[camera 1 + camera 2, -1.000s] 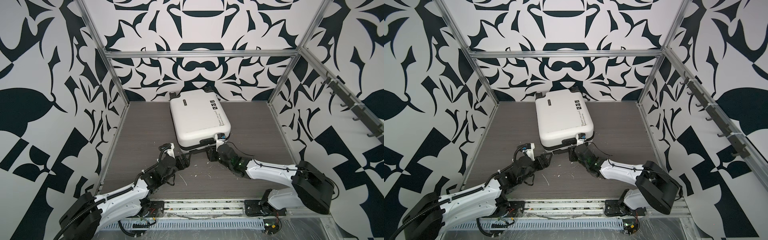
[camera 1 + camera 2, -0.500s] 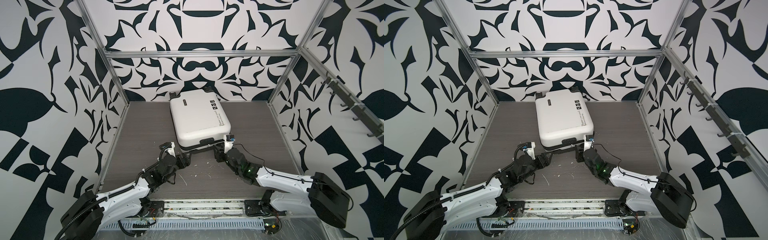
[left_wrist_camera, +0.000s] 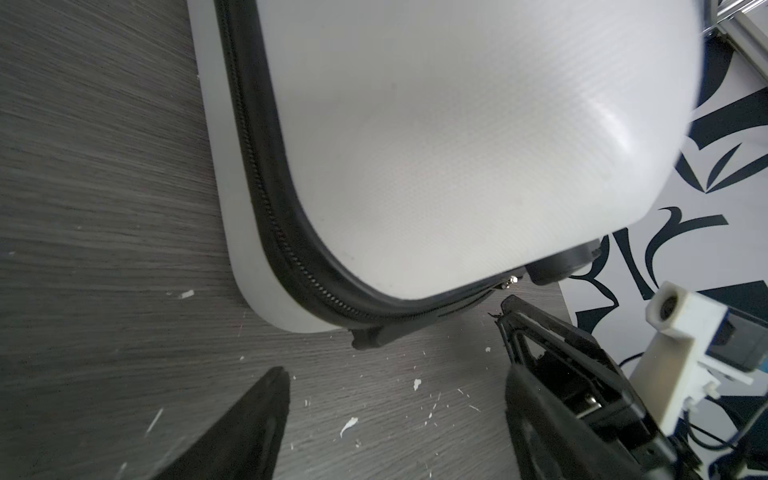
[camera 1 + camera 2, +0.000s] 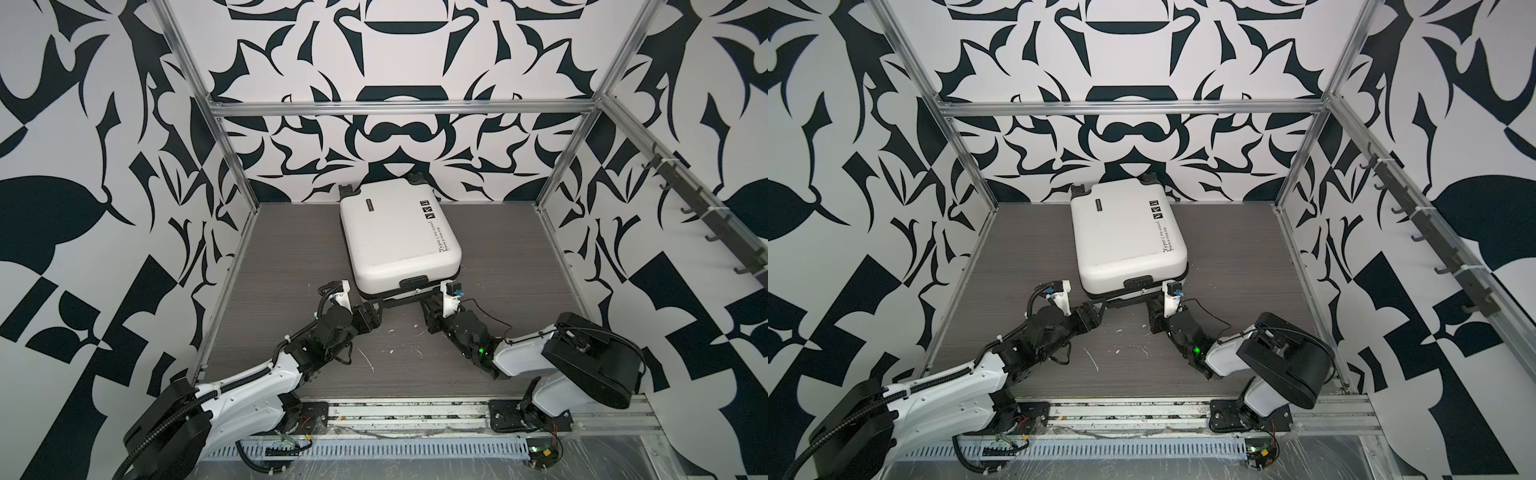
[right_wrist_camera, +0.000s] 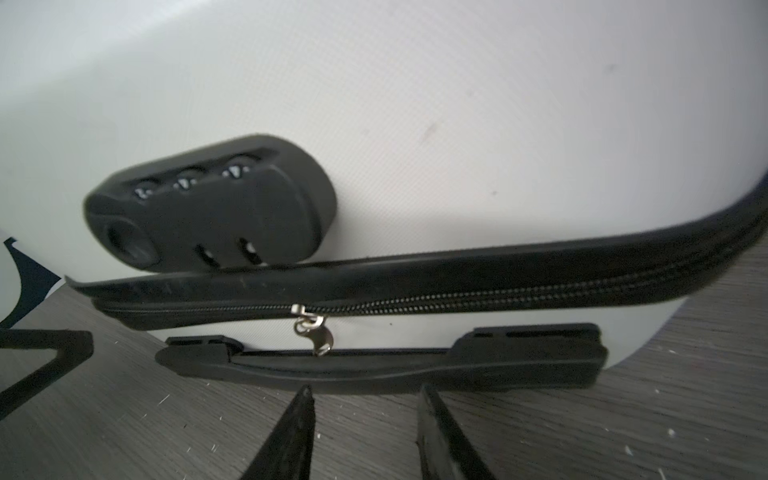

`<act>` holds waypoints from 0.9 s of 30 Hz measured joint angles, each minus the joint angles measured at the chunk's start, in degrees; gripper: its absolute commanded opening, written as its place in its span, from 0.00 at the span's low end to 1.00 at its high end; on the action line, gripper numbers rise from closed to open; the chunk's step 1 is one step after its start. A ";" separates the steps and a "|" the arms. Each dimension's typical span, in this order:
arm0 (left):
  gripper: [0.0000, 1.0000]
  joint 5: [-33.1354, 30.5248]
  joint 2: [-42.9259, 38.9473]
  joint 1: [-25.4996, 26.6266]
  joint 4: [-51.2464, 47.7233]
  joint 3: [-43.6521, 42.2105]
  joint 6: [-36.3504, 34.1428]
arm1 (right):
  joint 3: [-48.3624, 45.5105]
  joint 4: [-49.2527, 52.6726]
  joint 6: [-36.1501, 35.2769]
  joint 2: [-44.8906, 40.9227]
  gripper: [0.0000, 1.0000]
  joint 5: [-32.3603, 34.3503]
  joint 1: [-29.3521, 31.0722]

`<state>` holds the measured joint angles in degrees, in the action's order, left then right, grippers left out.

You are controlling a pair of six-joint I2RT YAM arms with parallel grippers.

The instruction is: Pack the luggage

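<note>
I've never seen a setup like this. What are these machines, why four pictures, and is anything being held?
These are two robot arms, a left arm and a right arm, fixed at the front of a table, each ending in two fingers. Two pictures look down from above; they are nearly alike because they come from one twin camera. The other two come from small cameras on the arms' wrists, looking along the fingers. On the table lies the luggage, a white suitcase with its lid down, among white crumbs. The left fingers are spread wide by one corner. The right fingers stand apart, pointing at the black carry handle and the silver zipper pull, near the combination lock. Neither holds anything.
</note>
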<state>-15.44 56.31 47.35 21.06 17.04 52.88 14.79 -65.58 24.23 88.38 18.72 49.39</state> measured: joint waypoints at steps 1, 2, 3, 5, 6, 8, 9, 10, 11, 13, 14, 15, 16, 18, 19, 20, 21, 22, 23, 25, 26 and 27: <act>0.84 0.13 0.00 -0.11 0.13 0.00 0.02 | 0.13 -1.42 -0.24 0.85 0.41 0.00 0.13; 0.84 0.22 -0.04 -0.17 0.22 0.00 0.02 | 0.26 -2.73 -0.42 1.55 0.40 0.09 0.22; 0.84 0.26 -0.09 -0.22 0.24 0.00 0.04 | 0.39 -3.76 -0.52 2.10 0.40 0.17 0.31; 0.84 0.31 -0.11 -0.33 0.31 0.00 0.07 | 0.83 -5.49 -0.76 3.02 0.38 0.39 0.48; 0.84 0.33 -0.13 -0.37 0.33 0.00 0.07 | 1.14 -6.03 -0.87 3.41 0.37 0.39 0.55; 0.84 0.37 -0.24 -0.48 0.42 0.00 0.13 | 2.08 -7.04 -1.07 4.44 0.36 0.44 0.66; 0.84 0.39 -0.31 -0.50 0.46 0.00 0.22 | 2.49 -7.50 -1.11 4.98 0.36 0.50 0.74; 0.84 0.46 -0.35 -0.52 0.57 0.00 0.28 | 2.93 -7.96 -1.18 5.60 0.36 0.59 0.87; 0.84 0.48 -0.37 -0.52 0.59 0.00 0.31 | 3.21 -8.31 -1.25 6.14 0.36 0.63 1.01; 0.84 0.68 -0.39 -0.59 0.59 0.00 0.42 | 3.58 -9.20 -1.31 7.39 0.35 1.01 1.22; 0.84 0.72 -0.39 -0.61 0.59 -0.02 0.50 | 3.76 -9.55 -1.33 8.00 0.34 1.14 1.36; 0.84 0.83 -0.39 -0.63 0.61 -0.02 0.66 | 3.96 -9.97 -1.33 8.63 0.34 1.44 1.40; 0.84 0.96 -0.42 -0.70 0.61 -0.02 0.74 | 4.11 -10.45 -1.33 9.27 0.33 1.75 1.49; 0.84 1.14 -0.42 -0.76 0.61 -0.02 0.92 | 4.28 -11.13 -1.38 10.16 0.31 2.47 1.51; 0.84 1.20 -0.42 -0.81 0.61 -0.02 0.98 | 4.33 -11.47 -1.40 10.56 0.30 2.93 1.55; 0.84 1.29 -0.44 -0.81 0.61 -0.02 1.09 | 4.37 -11.80 -1.44 10.86 0.30 3.30 1.68; 0.84 1.36 -0.48 -0.81 0.61 -0.02 1.16 | 4.44 -12.11 -1.46 11.15 0.28 3.65 1.73; 0.84 1.38 -0.57 -0.81 0.61 -0.04 1.18 | 4.59 -12.31 -1.44 11.47 0.27 4.13 1.73; 0.84 1.40 -0.70 -0.83 0.59 -0.07 1.20 | 4.76 -12.37 -1.49 11.65 0.25 4.52 1.75; 0.84 1.40 -0.98 -0.85 0.61 -0.11 1.31 | 5.09 -12.68 -1.51 12.20 0.22 5.35 1.84; 0.84 1.42 -1.07 -0.85 0.61 -0.13 1.36 | 5.25 -12.72 -1.53 12.39 0.21 5.66 1.88; 0.84 1.44 -1.16 -0.85 0.61 -0.17 1.38 | 5.51 -12.79 -1.51 12.66 0.19 5.97 1.99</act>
<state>-14.00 55.16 46.50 21.67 16.86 54.26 20.29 -78.37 22.72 101.03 24.69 51.37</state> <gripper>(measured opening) 0.840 0.209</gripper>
